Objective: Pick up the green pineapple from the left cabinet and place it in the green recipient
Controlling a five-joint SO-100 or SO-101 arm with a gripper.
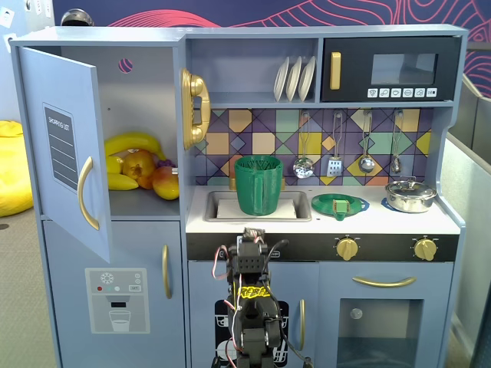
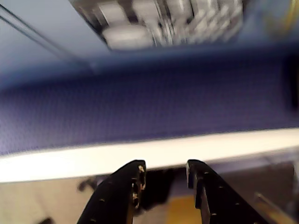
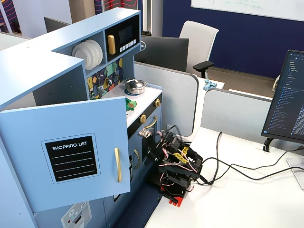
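- The black two-fingered hand (image 2: 166, 169) enters the wrist view at the bottom centre. Its fingers stand a narrow gap apart with nothing between them.
- The black robot arm (image 1: 249, 295) sits folded at the bottom centre of a fixed view, low in front of the toy kitchen, below the white counter (image 1: 430, 224).
- The tall dark green ribbed cup (image 1: 258, 186) stands in the sink, above the arm at the frame's centre.
- Right of it lies a flat green plate (image 1: 323, 205) with a small green item on it; I cannot tell what it is.
- The blue-grey left cabinet (image 1: 149, 100), door swung open, is at the upper left, well apart from the hand.
- It holds yellow bananas (image 1: 130, 143) and red-orange fruit.
- The small green toy pineapple cannot be made out, so its place relative to the hand is unclear.
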